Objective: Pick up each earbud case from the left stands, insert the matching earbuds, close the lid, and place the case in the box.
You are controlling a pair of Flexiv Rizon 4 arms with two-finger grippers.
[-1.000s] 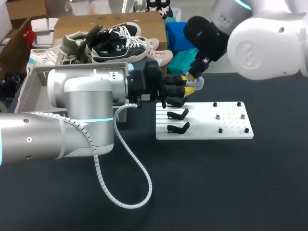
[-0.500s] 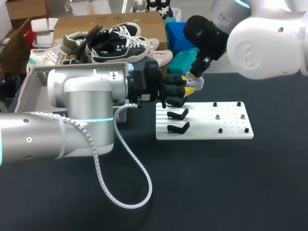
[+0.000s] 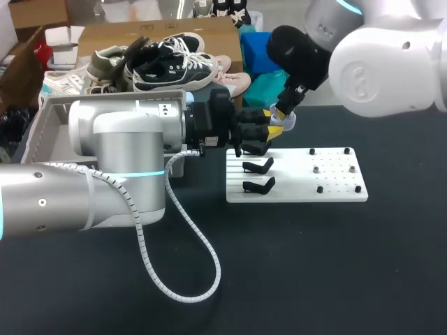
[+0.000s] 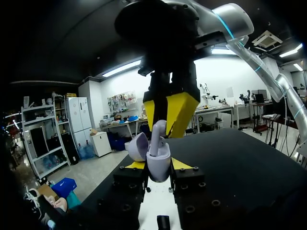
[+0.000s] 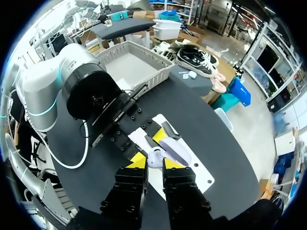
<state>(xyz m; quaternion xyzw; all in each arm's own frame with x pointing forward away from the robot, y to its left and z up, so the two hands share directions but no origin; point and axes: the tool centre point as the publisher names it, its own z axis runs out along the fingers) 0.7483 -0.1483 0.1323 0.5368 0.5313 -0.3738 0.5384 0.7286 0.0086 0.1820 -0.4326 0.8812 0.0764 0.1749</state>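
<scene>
A lilac earbud case stands upright with its lid swung open, and my left gripper is shut on its body. My right gripper comes down from above, shut on a pale earbud whose lower end sits at the case's opening. In the right wrist view the earbud shows between my right gripper's yellow tips, with the case lid just ahead. In the head view both grippers meet above the board's back left corner: left gripper, right gripper, case.
A white board lies on the black table, with black stands on its left part and small pegs on its right. A grey box stands at the back left. My left arm's cable loops over the table.
</scene>
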